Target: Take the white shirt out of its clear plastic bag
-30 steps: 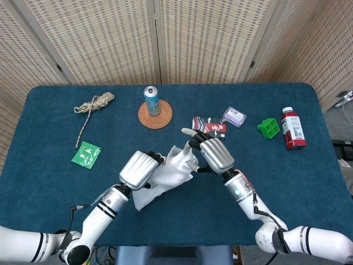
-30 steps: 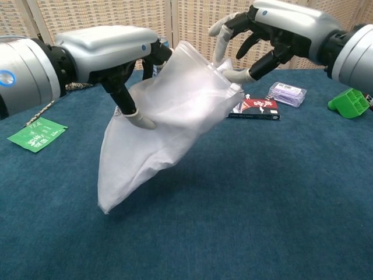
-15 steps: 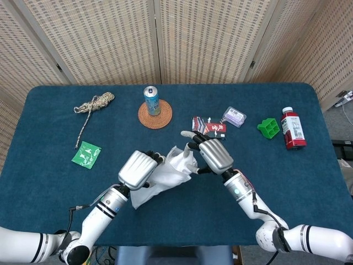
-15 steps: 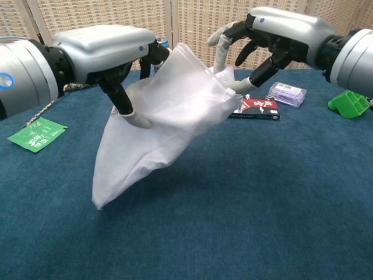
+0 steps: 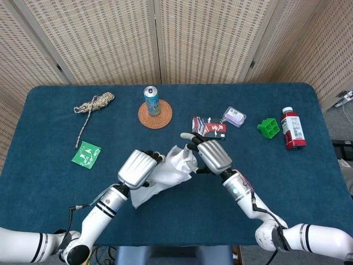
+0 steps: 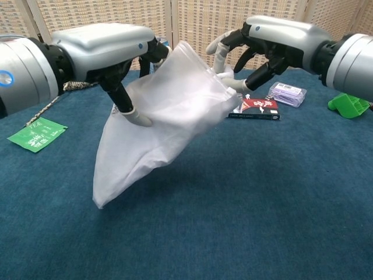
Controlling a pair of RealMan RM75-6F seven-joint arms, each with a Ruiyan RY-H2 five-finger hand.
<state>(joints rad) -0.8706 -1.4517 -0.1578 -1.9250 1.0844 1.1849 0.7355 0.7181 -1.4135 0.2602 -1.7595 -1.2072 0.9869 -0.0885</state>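
From the head view, the left hand (image 5: 139, 168) grips the clear plastic bag (image 5: 165, 175) above the table (image 5: 49, 176), near the middle of the front edge. The white shirt (image 5: 177, 161) is inside the bag. The right hand (image 5: 212, 155) is at the bag's open end, with its fingers spread and curled. I cannot tell from here if it holds the bag. A can (image 5: 151, 100) stands on a round mat (image 5: 155, 116) near the back edge. A rope (image 5: 92, 108) and a green packet (image 5: 86, 154) lie toward the left edge. A red bottle (image 5: 292, 128) and a green holder (image 5: 268, 127) are near the right edge.

From the chest view, the left hand (image 6: 108, 49) pinches the bag (image 6: 157, 125), and the bag hangs up off the table (image 6: 262, 204). Its low corner points down to the left. The right hand (image 6: 265, 44) has its fingers (image 6: 220, 53) at the bag's top edge, where the shirt (image 6: 226, 74) pokes out. A dark box (image 6: 256, 109) and a purple case (image 6: 287, 93) lie behind
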